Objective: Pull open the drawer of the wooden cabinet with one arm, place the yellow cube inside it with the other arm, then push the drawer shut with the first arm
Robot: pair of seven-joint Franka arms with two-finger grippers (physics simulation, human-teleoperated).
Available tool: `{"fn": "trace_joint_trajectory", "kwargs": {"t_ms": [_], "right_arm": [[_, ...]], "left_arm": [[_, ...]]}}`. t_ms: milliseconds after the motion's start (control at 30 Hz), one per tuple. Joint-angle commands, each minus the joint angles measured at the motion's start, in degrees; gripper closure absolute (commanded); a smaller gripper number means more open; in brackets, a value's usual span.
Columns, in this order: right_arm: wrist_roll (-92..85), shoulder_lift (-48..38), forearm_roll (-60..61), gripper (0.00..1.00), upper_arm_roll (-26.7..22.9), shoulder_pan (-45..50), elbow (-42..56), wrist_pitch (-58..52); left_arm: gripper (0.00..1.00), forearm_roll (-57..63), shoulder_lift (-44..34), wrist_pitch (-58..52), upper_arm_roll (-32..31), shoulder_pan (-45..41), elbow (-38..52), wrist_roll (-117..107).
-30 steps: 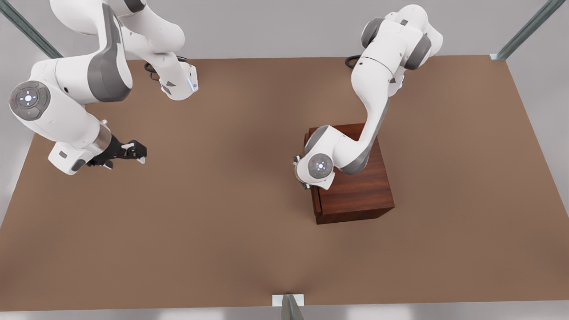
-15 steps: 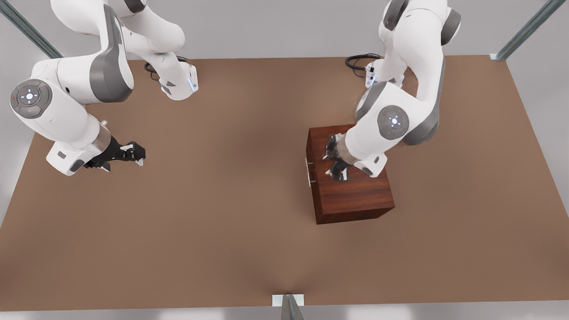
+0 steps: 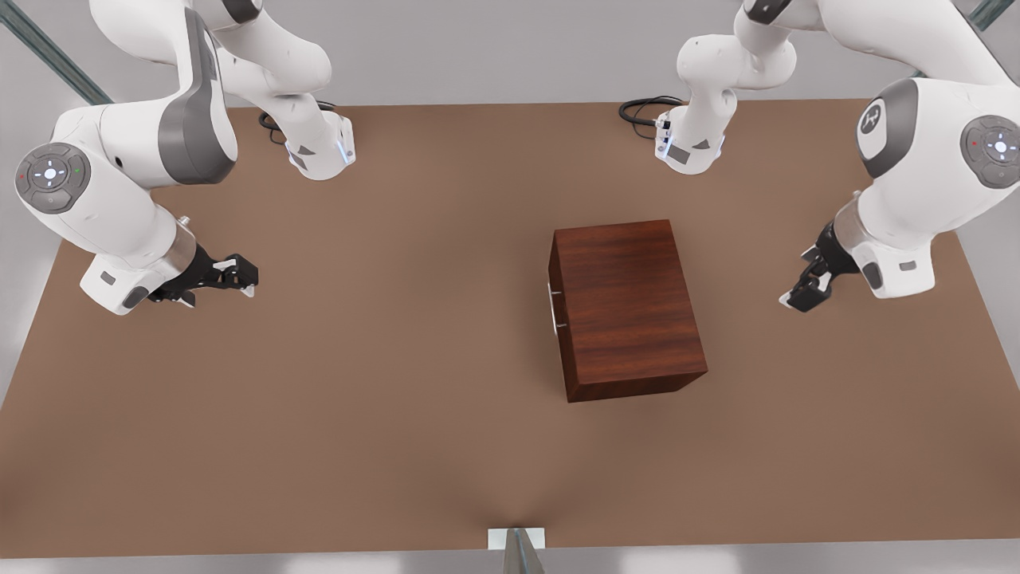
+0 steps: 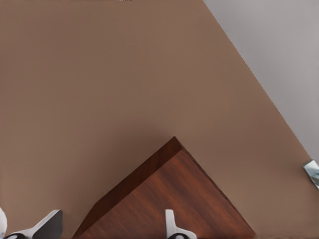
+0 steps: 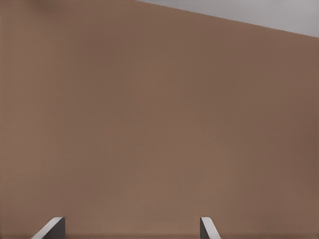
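Centrally, the wooden cabinet (image 3: pixel 629 307) is seen on the brown table (image 3: pixel 398 399), its drawer (image 3: pixel 560 351) set flush, with the handle (image 3: pixel 552 307) towards the front view's left. The left gripper (image 3: pixel 803 293) is held near the cabinet's other side, fingers spread wide. The right gripper (image 3: pixel 243 277) is held well apart over bare table, likewise spread wide.

Dark reddish-brown, horizontally grained wooden cabinet (image 3: pixel 628 307) on a plain tan-brown table (image 3: pixel 358 399).
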Motion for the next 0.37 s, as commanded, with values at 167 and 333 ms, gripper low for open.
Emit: {"fn": "trace_joint_trajectory", "kwargs": {"t_ms": [167, 333], "right_arm": [[-0.16, -0.06, 0.12, 0.0, 0.01, 0.0, 0.03, -0.04], [-0.16, -0.07, 0.12, 0.0, 0.01, 0.0, 0.03, -0.04]], "left_arm": [[0.0, 0.95, 0.82, -0.3, -0.25, 0.67, 0.57, 59.63], [0.0, 3.5, 1.17, -0.39, -0.25, 0.58, 0.57, 59.63]]}}
